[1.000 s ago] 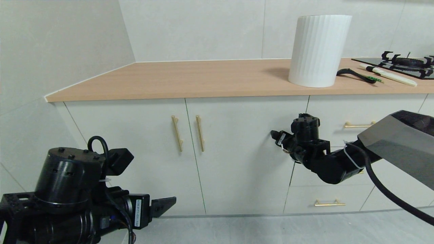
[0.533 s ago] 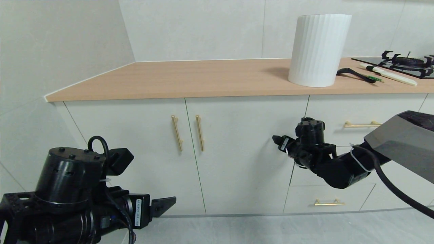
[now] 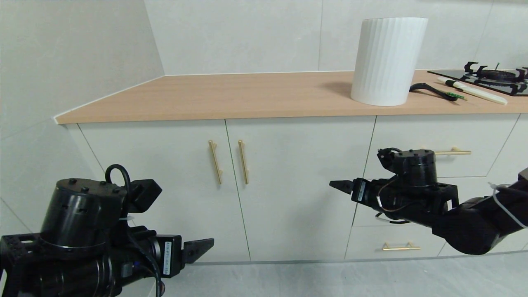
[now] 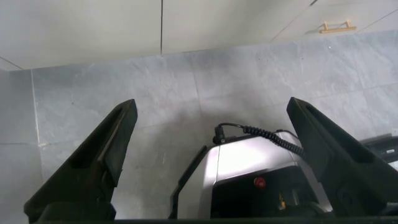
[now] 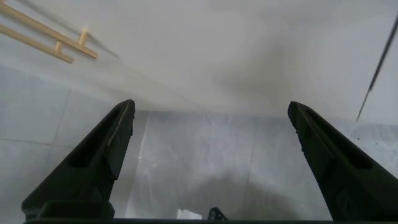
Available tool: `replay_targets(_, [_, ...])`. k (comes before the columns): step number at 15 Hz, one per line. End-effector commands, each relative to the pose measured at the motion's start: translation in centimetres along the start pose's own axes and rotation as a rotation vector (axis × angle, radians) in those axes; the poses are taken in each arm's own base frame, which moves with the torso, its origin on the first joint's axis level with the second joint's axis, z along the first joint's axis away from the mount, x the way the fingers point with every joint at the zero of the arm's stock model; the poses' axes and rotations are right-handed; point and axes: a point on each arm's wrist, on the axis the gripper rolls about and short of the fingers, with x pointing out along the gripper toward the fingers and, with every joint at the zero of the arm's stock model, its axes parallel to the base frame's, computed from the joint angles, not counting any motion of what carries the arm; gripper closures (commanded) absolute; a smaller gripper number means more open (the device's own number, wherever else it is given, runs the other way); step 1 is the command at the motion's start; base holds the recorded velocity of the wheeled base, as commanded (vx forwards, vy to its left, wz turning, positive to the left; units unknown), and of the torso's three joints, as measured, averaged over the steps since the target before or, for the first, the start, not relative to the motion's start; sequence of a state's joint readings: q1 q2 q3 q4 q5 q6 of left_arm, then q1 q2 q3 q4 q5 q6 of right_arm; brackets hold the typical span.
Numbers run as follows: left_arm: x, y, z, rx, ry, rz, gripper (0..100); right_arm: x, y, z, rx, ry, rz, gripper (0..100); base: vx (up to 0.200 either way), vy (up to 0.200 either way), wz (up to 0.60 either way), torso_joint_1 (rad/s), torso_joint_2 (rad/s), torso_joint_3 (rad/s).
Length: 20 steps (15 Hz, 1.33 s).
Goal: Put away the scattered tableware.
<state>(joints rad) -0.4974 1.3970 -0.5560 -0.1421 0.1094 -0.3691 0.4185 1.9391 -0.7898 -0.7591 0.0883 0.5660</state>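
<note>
Here, a wooden worktop (image 3: 227, 97) runs across the head view above pale cupboards (image 3: 297, 198), in a tiled corner. At 1 o'clock a tall white ribbed cylinder (image 3: 387, 62) stands upright on the worktop.

The tableware lies just past it, at 2 o'clock. A black utensil (image 3: 431, 90) has its curved end near the cylinder's base. A small green piece (image 3: 457, 96) is at the black utensil's other end, touching it or just beside it; I cannot tell which. A long pale utensil (image 3: 478, 93) lies slantwise, its far end at the near edge of a black hob (image 3: 495, 76). All three lie flat, well apart from both arms.

The left gripper (image 3: 200, 248) sits low at 7 o'clock, in front of the cupboards near their base, its tip pointing toward 3 o'clock. Its wrist view shows the two fingers (image 4: 106, 155) spread wide with nothing between them, over grey floor (image 4: 186, 87).

The right gripper (image 3: 340, 185) hangs at 4 o'clock, well below the worktop, its tip pointing toward 9 o'clock. It is in front of the seam between a cupboard door and the drawers. Its jaws are likewise released and empty, with cupboard front and floor beyond them.

Two upright brass door handles (image 3: 215, 161) sit side by side just left of centre. Level brass drawer handles (image 3: 451, 152) show at 3 and 5 o'clock.
</note>
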Motion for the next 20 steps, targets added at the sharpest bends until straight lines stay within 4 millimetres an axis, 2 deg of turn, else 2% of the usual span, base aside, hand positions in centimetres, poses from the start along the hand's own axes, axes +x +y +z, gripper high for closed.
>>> replay_targets(1, [-0.6, 0.0, 0.2, 0.007, -0.03, 0.005, 0, -3.0, 0.8, 1.0, -0.006, -0.061, 0.007, 0, 0.0, 0.0, 0.0, 0.0, 0.0, 0.0])
replay_targets(3, [-2.1, 0.3, 0.4, 0.061, -0.092, 0.022, 0, -8.2, 1.2, 3.5, -0.052, -0.2, 0.018, 0, 0.0, 0.0, 0.0, 0.0, 0.0, 0.0])
replay_targets(4, [-3.1, 0.4, 0.7, 0.055, -0.139, 0.01, 0, -10.3, 1.7, 3.9, -0.08, -0.248, 0.03, 0, 0.0, 0.0, 0.0, 0.0, 0.0, 0.0])
replay_targets(6, [-5.3, 0.4, 1.4, 0.05, -0.23, -0.017, 0, -15.7, 2.3, 3.9, -0.138, -0.348, 0.04, 0, 0.0, 0.0, 0.0, 0.0, 0.0, 0.0])
replay_targets(10, [-9.2, 2.6, -0.3, 0.076, -0.371, 0.035, 0, -26.6, 0.9, 2.0, -0.304, -0.538, -0.133, 0, 0.0, 0.0, 0.0, 0.0, 0.0, 0.0])
replay_targets(11, [-10.5, 3.0, -1.1, 0.072, -0.419, 0.034, 0, -29.3, 1.1, 1.3, -0.313, -0.567, -0.157, 0, 0.0, 0.0, 0.0, 0.0, 0.0, 0.0])
replay_targets(13, [-12.7, 3.7, -2.2, 0.055, -0.515, 0.049, 0, -33.4, 1.7, -0.6, -0.317, -0.581, -0.157, 0, 0.0, 0.0, 0.0, 0.0, 0.0, 0.0])
replay_targets(14, [-13.6, 4.1, -2.8, 0.049, -0.559, 0.062, 0, -34.8, 1.8, -1.5, -0.32, -0.578, -0.159, 0, 0.0, 0.0, 0.0, 0.0, 0.0, 0.0])
replay_targets(15, [-15.2, 4.6, -4.6, 0.065, -0.634, 0.083, 0, -36.9, 1.6, -3.6, -0.355, -0.574, -0.174, 0, 0.0, 0.0, 0.0, 0.0, 0.0, 0.0])
replay_targets(18, [-18.3, 5.6, -9.5, 0.142, -0.738, 0.16, 0, -40.2, 0.8, -8.3, -0.492, -0.655, -0.257, 0, 0.0, 0.0, 0.0, 0.0, 0.0, 0.0])
replay_targets(20, [-19.1, 5.7, -11.2, 0.15, -0.784, 0.174, 0, -41.0, 0.7, -10.3, -0.519, -0.673, -0.313, 0, 0.0, 0.0, 0.0, 0.0, 0.0, 0.0])
